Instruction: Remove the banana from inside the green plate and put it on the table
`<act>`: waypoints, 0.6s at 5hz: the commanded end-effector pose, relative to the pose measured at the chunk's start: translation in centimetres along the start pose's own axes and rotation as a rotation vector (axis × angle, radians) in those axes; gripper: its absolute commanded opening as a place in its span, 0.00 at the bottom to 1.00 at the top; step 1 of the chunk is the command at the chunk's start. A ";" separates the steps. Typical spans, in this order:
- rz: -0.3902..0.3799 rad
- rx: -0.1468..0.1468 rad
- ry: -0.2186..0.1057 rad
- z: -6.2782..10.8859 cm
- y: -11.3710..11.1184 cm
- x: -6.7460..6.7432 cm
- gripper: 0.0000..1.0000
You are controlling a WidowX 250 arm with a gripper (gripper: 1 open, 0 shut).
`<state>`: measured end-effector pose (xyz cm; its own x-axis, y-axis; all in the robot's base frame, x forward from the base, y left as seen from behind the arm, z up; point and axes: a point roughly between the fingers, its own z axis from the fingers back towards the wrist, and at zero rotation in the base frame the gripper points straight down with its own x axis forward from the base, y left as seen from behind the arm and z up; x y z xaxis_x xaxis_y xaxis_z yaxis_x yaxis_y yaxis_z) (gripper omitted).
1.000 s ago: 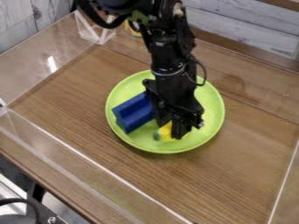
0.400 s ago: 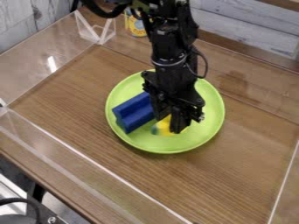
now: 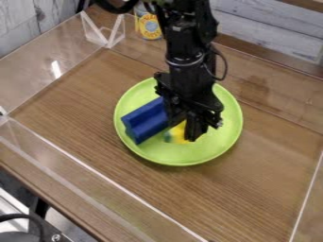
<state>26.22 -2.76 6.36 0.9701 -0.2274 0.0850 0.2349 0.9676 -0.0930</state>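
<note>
banana (image 3: 192,129): you've got it pinched between the gripper's fingers, hanging just over the middle of the green plate (image 3: 229,138). Only a sliver of yellow shows, so I can't tell how deep the grip is.
gripper (image 3: 192,133): half closed around the banana, pointing straight down.
slip risk: smooth plastic and a curved shape, so a fast swing could let it twist out and fall back in the plate.
blue block (image 3: 144,119): sits in the plate's left half, just beside the fingers. Drift left and you'd bump it.
plate rim: cross it too low and you'd drag or tip the plate.
counter (image 3: 89,95): bare wood on the near side, but clear walls ring it, so don't overshoot.
</note>
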 end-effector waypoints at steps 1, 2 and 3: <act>-0.014 0.016 -0.073 2.1 -0.4 1.2 0.00; -0.014 0.014 -0.074 2.4 -0.7 1.2 0.00; -0.009 0.012 -0.078 2.7 -1.2 1.1 0.00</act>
<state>25.91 -3.79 7.38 0.9691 -0.2296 0.0903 0.2379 0.9667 -0.0949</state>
